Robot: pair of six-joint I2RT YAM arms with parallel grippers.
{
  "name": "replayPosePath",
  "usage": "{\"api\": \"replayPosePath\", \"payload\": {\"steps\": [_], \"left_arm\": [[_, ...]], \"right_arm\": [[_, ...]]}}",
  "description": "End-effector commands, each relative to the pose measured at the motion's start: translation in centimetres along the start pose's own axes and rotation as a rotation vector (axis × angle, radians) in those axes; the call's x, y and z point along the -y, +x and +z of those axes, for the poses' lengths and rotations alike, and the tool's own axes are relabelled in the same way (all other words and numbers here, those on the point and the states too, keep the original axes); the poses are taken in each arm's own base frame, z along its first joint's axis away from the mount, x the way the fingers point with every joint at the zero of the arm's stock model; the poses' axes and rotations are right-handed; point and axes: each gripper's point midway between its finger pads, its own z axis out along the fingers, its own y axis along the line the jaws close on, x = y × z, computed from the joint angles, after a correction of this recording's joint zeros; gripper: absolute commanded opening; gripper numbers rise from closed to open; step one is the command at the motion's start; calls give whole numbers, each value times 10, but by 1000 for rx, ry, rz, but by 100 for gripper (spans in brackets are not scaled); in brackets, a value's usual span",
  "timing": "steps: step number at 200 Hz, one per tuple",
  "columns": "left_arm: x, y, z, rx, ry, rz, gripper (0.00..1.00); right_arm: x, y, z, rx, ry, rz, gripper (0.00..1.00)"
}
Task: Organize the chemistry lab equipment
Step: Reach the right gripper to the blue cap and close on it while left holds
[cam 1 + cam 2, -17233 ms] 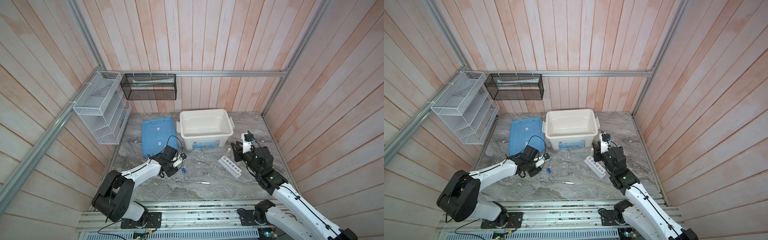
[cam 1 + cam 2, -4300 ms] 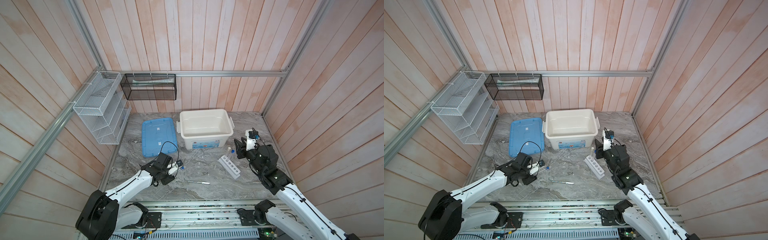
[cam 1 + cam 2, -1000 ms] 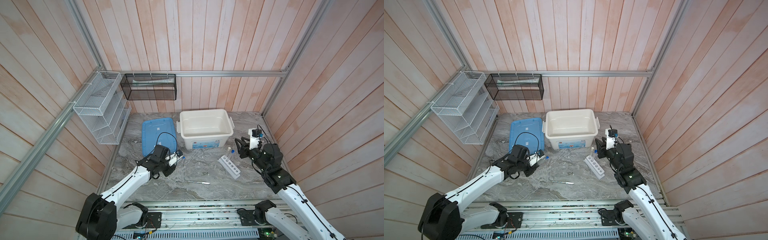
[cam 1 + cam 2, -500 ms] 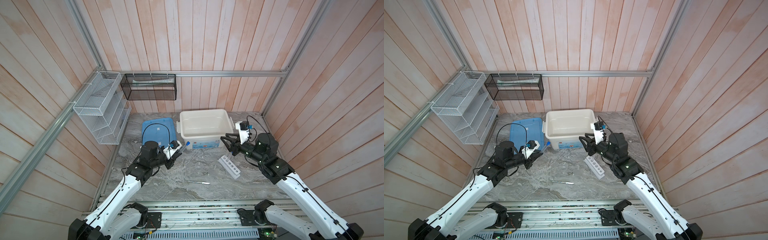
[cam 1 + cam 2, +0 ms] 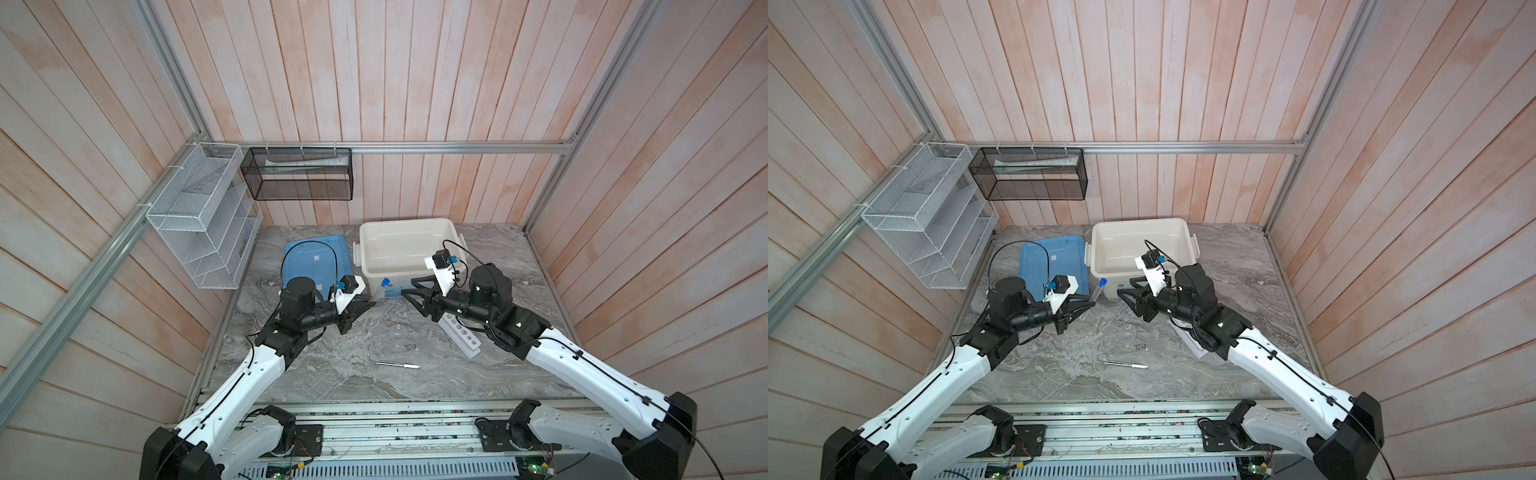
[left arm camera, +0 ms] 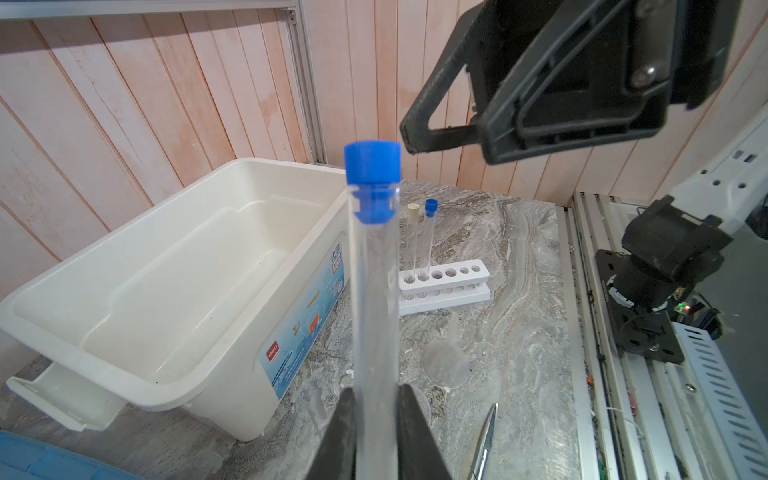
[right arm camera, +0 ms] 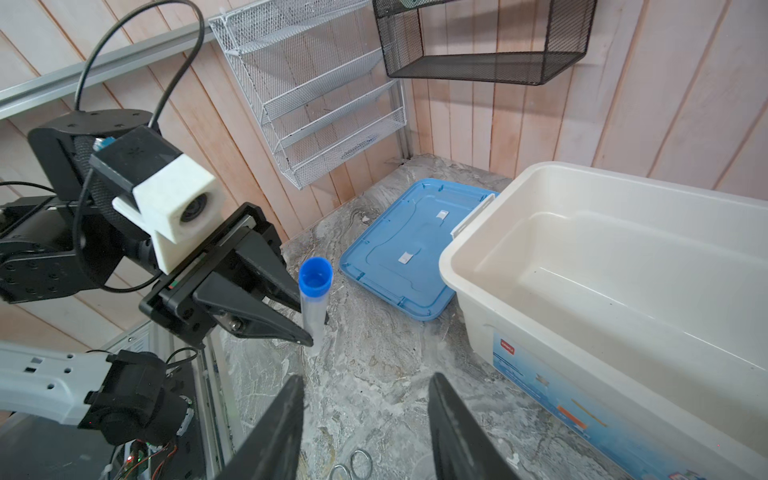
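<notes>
- Left gripper: fingers pressed onto the blue-cap tube, pinching it near its lower end; cap up, tube close to upright, clear of the table.
- In a top view that tube hangs just in front of the bin's left front corner, between my two grippers.
- Right gripper: fingers spread wide, nothing between them; it faces the tube from the opposite side, near it but apart.
- Rack sits on the table in front of the bin's right end; the right arm partly hides it in both top views.
- Two tubes stand in the rack's end holes, side by side; white-cap tube in the last hole, racked blue tube next to it.
- Dish is on the table between rack and scissors; the scissors lie flat towards the front edge, well apart from both grippers.
- Lid lies flat on the table just left of the bin.
</notes>
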Motion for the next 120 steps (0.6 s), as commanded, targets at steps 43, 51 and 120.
{"api": "replayPosePath", "payload": {"steps": [43, 51, 120], "left_arm": [[11, -19, -2, 54, 82, -3, 17], [11, -18, -2, 52, 82, -5, 17], [15, -24, -2, 70, 113, -11, 17]], "right_arm": [[-26, -25, 21, 68, -126, -40, 49], [-27, -25, 22, 66, -133, -41, 49], [-36, -18, 37, 48, -196, -31, 41]]}}
